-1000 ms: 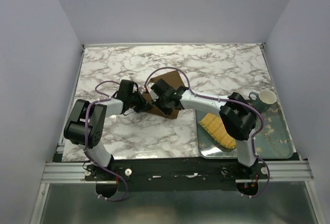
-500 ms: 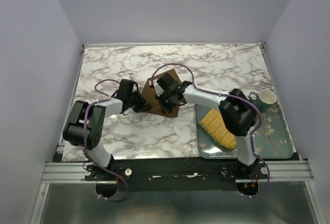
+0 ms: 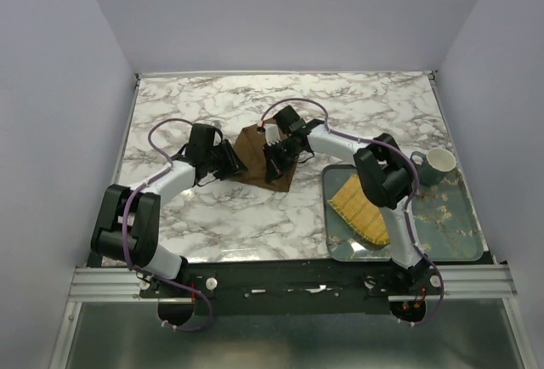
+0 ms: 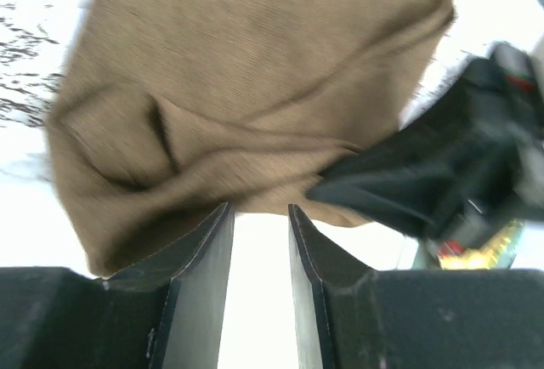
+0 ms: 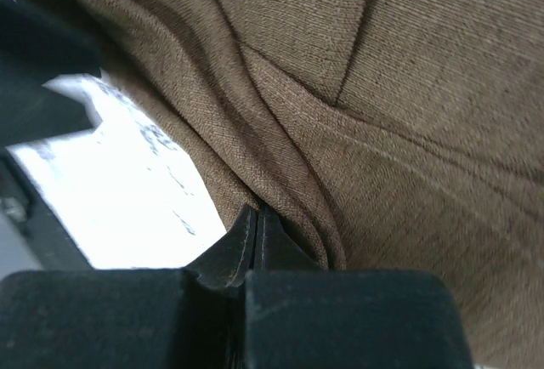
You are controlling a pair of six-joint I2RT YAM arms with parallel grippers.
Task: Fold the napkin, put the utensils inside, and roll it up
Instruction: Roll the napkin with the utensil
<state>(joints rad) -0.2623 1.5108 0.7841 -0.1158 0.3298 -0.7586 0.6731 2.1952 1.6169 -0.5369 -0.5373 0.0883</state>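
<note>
Top external view: the napkin (image 3: 283, 180) lies on the table (image 3: 357, 105) between the two grippers. One second ago it was a wider, flat diamond with a corner pointing to the far side. Now that corner is gone, and the cloth is narrower and bunched. The right gripper (image 3: 274, 158) has swung round over the cloth. The left gripper (image 3: 240, 163) has lifted a little and is just beside the cloth's left edge. I judge that the first fold is being made but is not finished. The fork shows in no view, so the placing and the rolling are not yet begun.

Left wrist view: the left gripper (image 4: 259, 212) has its fingers (image 4: 204, 250) a little apart, with only white table between them, so it holds nothing. The napkin (image 4: 255, 71) is just ahead of the tips and has a raised crease. To the front right, the right gripper (image 4: 408, 182) meets the cloth. This small gap cannot be seen from above.

Right wrist view: the right gripper (image 5: 257, 220) is closed tight on a doubled fold of the napkin (image 5: 399, 88), which fills everything ahead of it and to its right. Only this view shows the pinch; in the other two views its jaws are hidden.
</note>
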